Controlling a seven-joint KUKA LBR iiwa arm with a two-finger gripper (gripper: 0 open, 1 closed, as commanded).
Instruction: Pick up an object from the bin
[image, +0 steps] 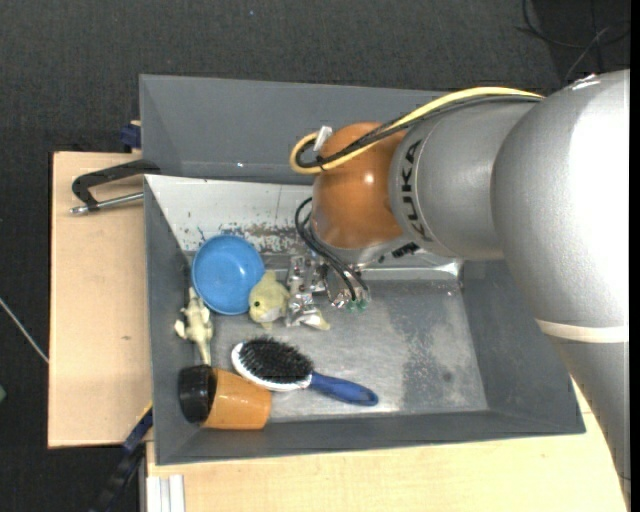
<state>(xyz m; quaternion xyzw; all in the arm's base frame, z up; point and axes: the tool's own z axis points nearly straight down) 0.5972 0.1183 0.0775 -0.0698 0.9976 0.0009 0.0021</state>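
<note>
In the grey bin (430, 365) the arm (470, 190) reaches down just right of the blue bowl (227, 272), its claw (308, 292), clenched or released I cannot tell, just beside a small yellow toy (267, 301) at the bowl's lower right.

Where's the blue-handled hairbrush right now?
In the camera view, the hairbrush lies in the lower-left part of the bin, just below the gripper, with its bristle head beside the orange cup with the black end.
</note>
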